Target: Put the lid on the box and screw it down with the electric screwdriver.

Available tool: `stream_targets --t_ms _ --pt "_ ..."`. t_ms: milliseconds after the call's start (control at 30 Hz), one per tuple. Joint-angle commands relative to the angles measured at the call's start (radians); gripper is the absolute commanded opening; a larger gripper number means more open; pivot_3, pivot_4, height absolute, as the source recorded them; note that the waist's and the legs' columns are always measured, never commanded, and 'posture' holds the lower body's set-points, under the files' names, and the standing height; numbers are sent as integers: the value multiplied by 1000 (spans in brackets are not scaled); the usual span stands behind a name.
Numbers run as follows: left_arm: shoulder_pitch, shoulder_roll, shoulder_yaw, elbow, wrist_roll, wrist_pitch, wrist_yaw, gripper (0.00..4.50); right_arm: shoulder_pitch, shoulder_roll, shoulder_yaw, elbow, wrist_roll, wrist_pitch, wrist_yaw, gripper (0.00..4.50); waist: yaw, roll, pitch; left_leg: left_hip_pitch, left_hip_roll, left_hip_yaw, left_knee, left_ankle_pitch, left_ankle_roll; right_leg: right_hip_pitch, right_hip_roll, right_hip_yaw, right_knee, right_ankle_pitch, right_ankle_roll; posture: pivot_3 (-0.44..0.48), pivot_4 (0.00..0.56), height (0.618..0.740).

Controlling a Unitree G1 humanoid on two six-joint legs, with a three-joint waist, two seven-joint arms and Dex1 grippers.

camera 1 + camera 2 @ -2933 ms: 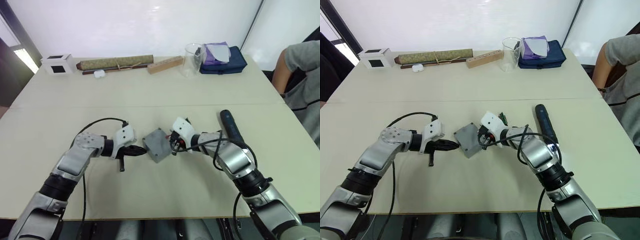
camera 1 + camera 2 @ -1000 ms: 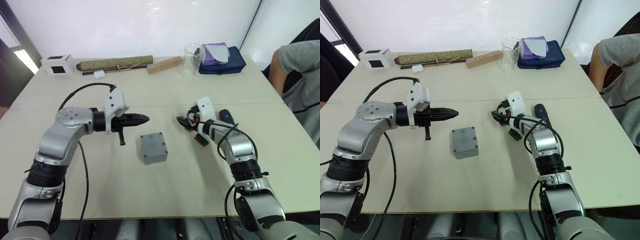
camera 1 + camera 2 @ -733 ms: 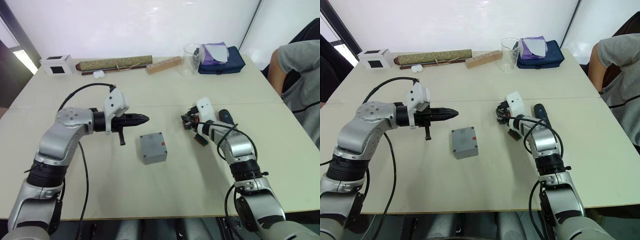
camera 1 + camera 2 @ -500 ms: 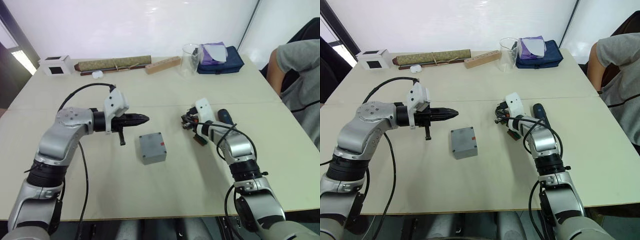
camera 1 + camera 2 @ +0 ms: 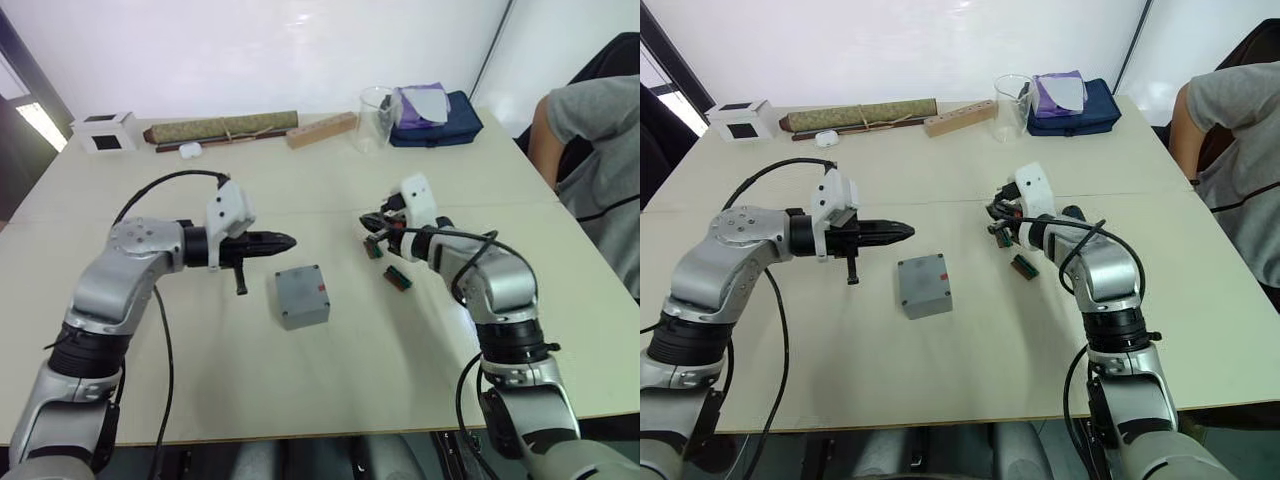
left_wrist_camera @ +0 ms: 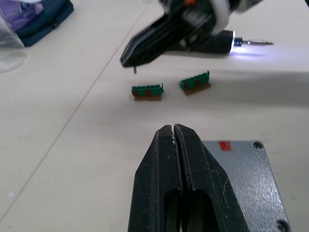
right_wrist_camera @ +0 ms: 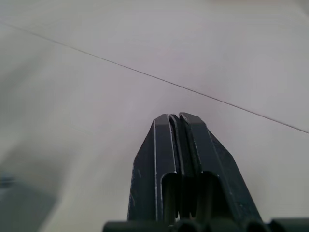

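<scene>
My left gripper (image 5: 287, 241) hangs above the table (image 5: 300, 390) at about 11 o'clock from the box (image 5: 306, 314). Its 2 black fingers are pressed flat together with nothing between them, and the tips point across toward my right side. In the left wrist view those fingers meet in 1 thin seam just over the near edge of the lid (image 6: 241, 179).

My right gripper (image 5: 368, 222) is raised at about 1 o'clock from the box and is well apart from it. Its fingers are also closed. In the left wrist view a tiny stub hangs under that fingertip, and I cannot tell what it is.

The lid sits on top of the box with matching outlines. A small red mark is near 1 edge of the lid, and screw holes show at its corners. The closed box stands alone on the table between my 2 arms.

The electric screwdriver (image 6: 216, 44) lies on the table just behind my right gripper, with its bit end lit and the thin bit (image 6: 256, 42) pointing away. I cannot tell whether it touches my wrist.

2 small green circuit boards lie at 2 o'clock (image 5: 375, 249) and 3 o'clock (image 5: 397, 277) from the box. A person (image 5: 590, 150) sits at the far right edge of the table.
</scene>
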State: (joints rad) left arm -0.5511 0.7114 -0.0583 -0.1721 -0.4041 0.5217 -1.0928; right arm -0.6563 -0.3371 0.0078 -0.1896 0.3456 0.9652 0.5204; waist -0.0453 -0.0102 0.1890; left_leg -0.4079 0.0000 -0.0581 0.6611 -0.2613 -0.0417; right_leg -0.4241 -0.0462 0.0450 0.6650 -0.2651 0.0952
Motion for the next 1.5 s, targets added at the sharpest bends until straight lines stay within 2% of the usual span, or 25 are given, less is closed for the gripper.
stream_targets --t_ms 33,200,333,1133,1200,1233,1467,1500 --pt "10 35 26 -28 -13 -13 -23 0 2 23 27 -180 100 102 13 53 1 0 0 0 0 0 0 0 0 0 0 0 0 0 0 0 150 736" --pt "25 55 29 -21 -9 -23 -29 0 28 36 108 -225 101 123 -9 53 3 0 0 0 0 0 0 0 0 0 -1 0 0 0 0 0 150 736" --pt "36 69 35 -18 -7 -30 -33 0 50 19 197 -191 52 64 -7 53 1 0 0 0 0 0 0 0 0 0 -1 0 0 0 0 0 150 736" --pt "53 56 25 -51 -12 -22 4 0 96 -6 288 -108 -21 -17 14 53 2 0 0 0 0 0 0 0 0 0 -1 0 0 0 0 0 150 736" --pt "53 55 24 -53 -12 -21 6 0 98 -6 288 -105 -22 -20 16 712 2 0 0 0 0 0 0 0 0 0 -1 0 0 0 0 0 150 736" --pt "53 54 23 -53 -13 -20 7 0 96 -6 285 -107 -20 -18 16 852 2 0 0 0 0 0 0 0 0 0 -1 0 0 0 0 0 150 736" --pt "33 33 10 -55 -19 -17 8 0 48 -35 201 -154 14 27 25 3556 2 0 0 0 0 0 0 0 0 0 0 0 0 0 0 0 150 736" --pt "28 26 7 -55 -21 -18 6 0 34 -48 176 -172 19 52 16 3692 2 0 0 0 0 0 0 0 0 0 -1 0 0 0 0 0 150 736"
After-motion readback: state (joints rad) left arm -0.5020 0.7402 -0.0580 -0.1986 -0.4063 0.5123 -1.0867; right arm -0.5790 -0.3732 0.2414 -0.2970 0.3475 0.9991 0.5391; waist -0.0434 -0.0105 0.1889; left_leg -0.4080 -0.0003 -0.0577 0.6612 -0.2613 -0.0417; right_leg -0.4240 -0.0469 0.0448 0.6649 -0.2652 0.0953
